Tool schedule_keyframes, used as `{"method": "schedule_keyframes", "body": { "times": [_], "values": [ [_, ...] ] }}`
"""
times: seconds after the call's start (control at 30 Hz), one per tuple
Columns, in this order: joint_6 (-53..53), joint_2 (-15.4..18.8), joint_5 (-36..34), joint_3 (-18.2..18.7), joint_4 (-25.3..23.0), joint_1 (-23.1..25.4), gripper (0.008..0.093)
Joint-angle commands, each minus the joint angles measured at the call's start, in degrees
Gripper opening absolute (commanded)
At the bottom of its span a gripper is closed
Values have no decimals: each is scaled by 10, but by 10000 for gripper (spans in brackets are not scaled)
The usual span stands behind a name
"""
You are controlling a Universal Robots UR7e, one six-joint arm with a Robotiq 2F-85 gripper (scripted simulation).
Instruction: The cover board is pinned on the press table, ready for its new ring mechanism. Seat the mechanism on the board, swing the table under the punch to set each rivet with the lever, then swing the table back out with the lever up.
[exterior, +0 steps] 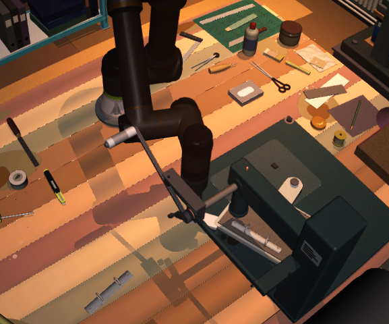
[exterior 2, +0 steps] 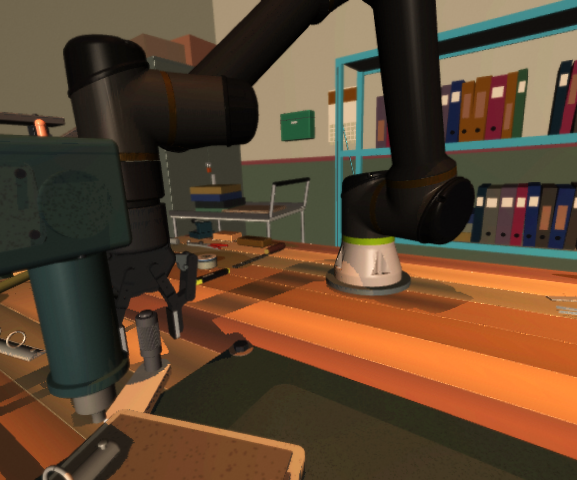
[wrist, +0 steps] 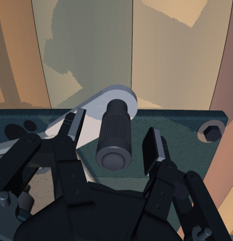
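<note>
The ring mechanism (exterior: pixel 255 238) lies on the brown cover board (exterior: pixel 253 230), under the head of the green press (exterior: pixel 285 223). The board sits on the pale swing table, whose arm ends in a dark knurled handle (wrist: pixel 114 139). My gripper (wrist: pixel 115 137) is open around that handle (exterior 2: pixel 147 330) and holds nothing. The punch (exterior 2: pixel 90 405) stands just over the far end of the mechanism (exterior 2: pixel 84 454). The long lever (exterior: pixel 145 150) rises from the press shaft to its white grip (exterior: pixel 119 137).
The press base edge (wrist: pixel 108 111) runs just beyond the handle, with a hex bolt (wrist: pixel 211 133) at its corner. A spare ring mechanism (exterior: pixel 109 291) lies on the bench in front. Hand tools (exterior: pixel 53 185) lie scattered to the left and at the far side.
</note>
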Motion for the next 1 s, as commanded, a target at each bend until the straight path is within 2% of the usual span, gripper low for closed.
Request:
{"method": "schedule_keyframes", "body": {
  "times": [0.0,0.47,0.97],
  "values": [
    [0,0,0,0,0,0,655],
    [0,0,0,0,0,0,930],
    [-1,-1,0,1,0,-1,930]
  ]
}}
